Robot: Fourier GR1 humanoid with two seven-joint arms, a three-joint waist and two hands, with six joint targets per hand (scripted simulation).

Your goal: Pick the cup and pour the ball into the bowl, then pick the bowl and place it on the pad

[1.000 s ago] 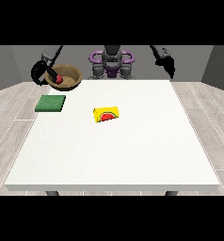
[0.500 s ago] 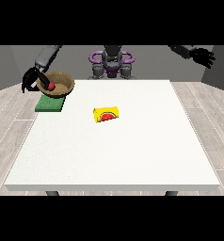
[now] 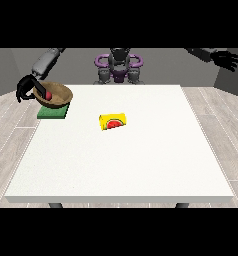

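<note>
A brown wooden bowl (image 3: pixel 60 95) with a red ball (image 3: pixel 48 94) inside rests on, or hovers just over, the green pad (image 3: pixel 53 113) at the table's far left. The hand at the view's left (image 3: pixel 27 88) has its fingers curled round the bowl's left rim. The hand at the view's right (image 3: pixel 226 59) is raised high off to the right of the table, fingers spread and holding nothing. The cup is visible.
A yellow cup with a red slice printed on it (image 3: pixel 114 121) lies near the middle of the white table (image 3: pixel 121 160). The robot's torso (image 3: pixel 119 65) stands behind the far edge.
The bowl, held by the hand at the view's left, came down and forward onto the green pad. The hand at the view's right swung outward to the right and stayed high.
</note>
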